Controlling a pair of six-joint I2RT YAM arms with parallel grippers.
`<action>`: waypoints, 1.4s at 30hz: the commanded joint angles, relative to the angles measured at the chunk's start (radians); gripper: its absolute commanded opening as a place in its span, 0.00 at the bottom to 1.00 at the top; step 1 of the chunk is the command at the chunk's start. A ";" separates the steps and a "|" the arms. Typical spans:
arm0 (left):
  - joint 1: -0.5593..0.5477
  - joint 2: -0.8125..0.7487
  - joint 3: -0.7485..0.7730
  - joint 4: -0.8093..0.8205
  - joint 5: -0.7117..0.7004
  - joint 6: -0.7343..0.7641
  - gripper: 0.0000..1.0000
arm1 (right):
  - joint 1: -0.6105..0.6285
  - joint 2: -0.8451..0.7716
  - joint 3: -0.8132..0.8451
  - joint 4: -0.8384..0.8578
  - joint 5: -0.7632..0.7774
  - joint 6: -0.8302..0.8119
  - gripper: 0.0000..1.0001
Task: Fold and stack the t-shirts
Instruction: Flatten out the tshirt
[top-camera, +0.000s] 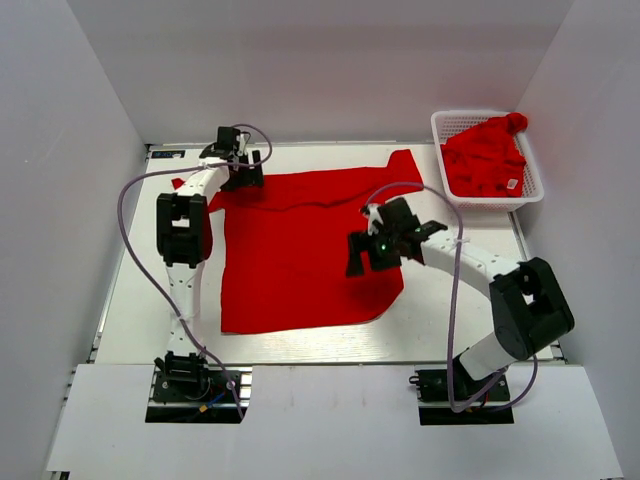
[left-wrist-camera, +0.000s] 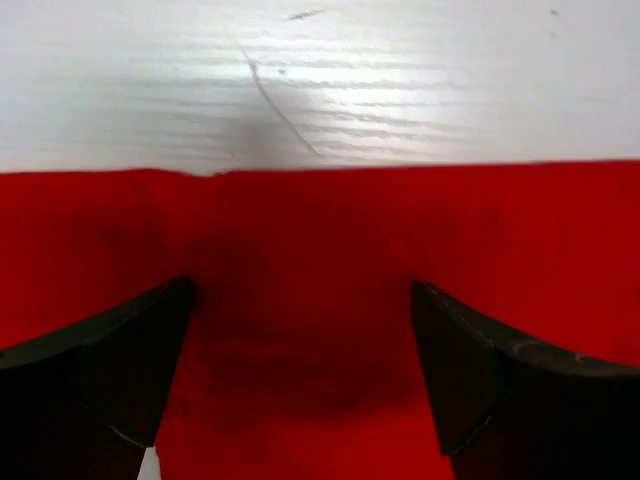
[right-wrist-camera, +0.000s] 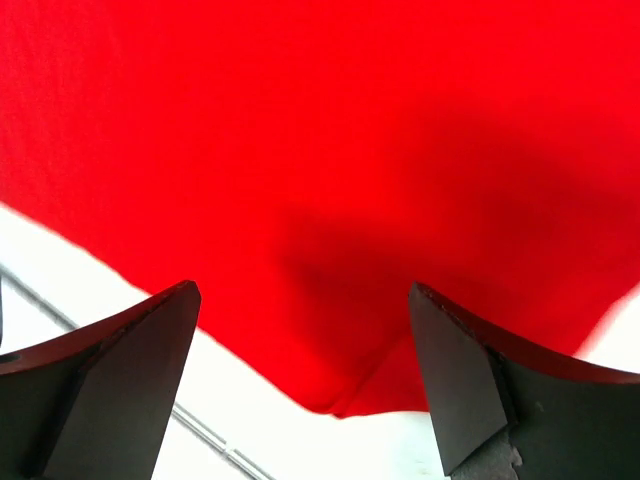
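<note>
A red t-shirt (top-camera: 300, 245) lies spread on the white table, its far edge folded over and one sleeve sticking out at the far right. My left gripper (top-camera: 243, 176) is open at the shirt's far left corner, jaws wide apart over the red cloth (left-wrist-camera: 300, 330) near its straight edge. My right gripper (top-camera: 368, 262) is open above the shirt's right side; in its wrist view a corner of the cloth (right-wrist-camera: 340, 300) lies between the spread fingers. More red t-shirts (top-camera: 484, 160) are heaped in the basket, one showing a small white label.
A white lattice basket (top-camera: 532, 172) stands at the far right corner of the table. White walls close in the left, back and right sides. Bare table (top-camera: 450, 320) lies in front of and right of the shirt.
</note>
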 joint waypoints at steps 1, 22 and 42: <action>-0.008 -0.059 -0.049 -0.003 0.010 -0.047 1.00 | 0.043 -0.040 -0.083 0.056 -0.068 0.078 0.90; -0.028 -0.822 -1.080 -0.081 -0.058 -0.467 1.00 | -0.151 0.434 0.254 -0.213 0.394 0.228 0.90; -0.199 -0.860 -0.788 -0.135 0.121 -0.184 1.00 | -0.236 0.666 0.965 -0.292 0.403 -0.121 0.90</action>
